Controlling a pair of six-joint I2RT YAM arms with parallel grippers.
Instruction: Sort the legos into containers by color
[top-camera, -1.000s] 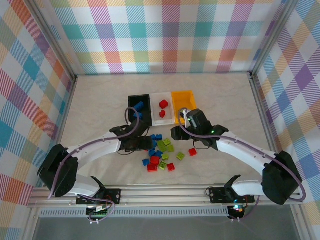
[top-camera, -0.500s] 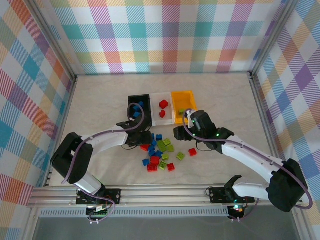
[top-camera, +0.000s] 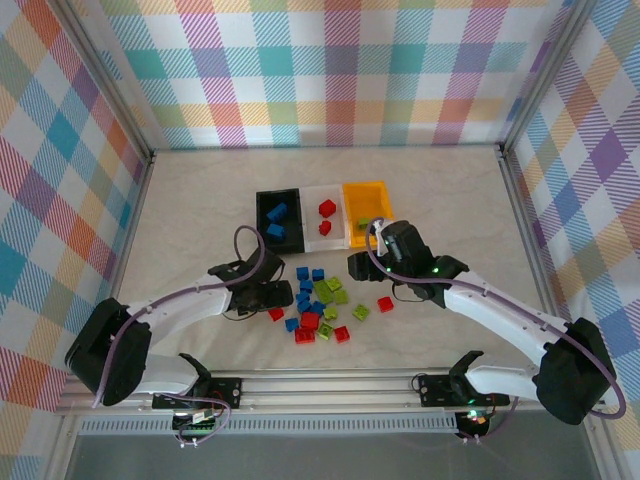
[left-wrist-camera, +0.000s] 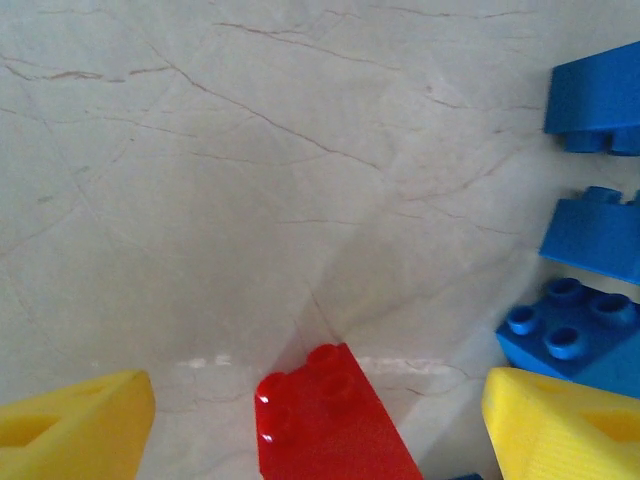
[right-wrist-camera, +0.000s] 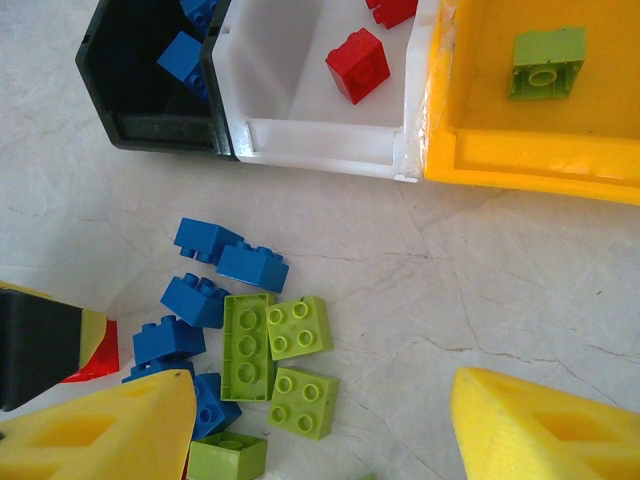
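Back from the bins comes the left arm: half a second ago it was just in front of the black bin (right-wrist-camera: 160, 130), and now the left gripper (top-camera: 275, 298) sits low at the left edge of the pile, while the right arm has hardly budged. On the left wrist view the fingers (left-wrist-camera: 75, 425) stand apart with a red brick (left-wrist-camera: 325, 415) at bottom centre between them, tabletop showing on both sides, so nothing is clamped yet. That brick's long axis runs up the frame with a slight tilt toward the lower right, so closing the fingers should pinch it across its narrow width. I'd call the left arm clearly the nearer one for this piece. Watch the right side, though: three blue bricks (left-wrist-camera: 560, 335) are stacked up the right edge of that view, the lowest just beside the right finger, and it could get nudged. The brick's home looks to be the white bin (right-wrist-camera: 330, 140), already holding red, which lies up and to the right in the overhead view, between the black bin with its blue bricks and the orange-yellow bin (right-wrist-camera: 540, 150) holding a lime green brick (right-wrist-camera: 545, 62). The right gripper (right-wrist-camera: 325, 420) hovers up and to the right of the green cluster (right-wrist-camera: 270, 345), fingers spread, nothing between them.
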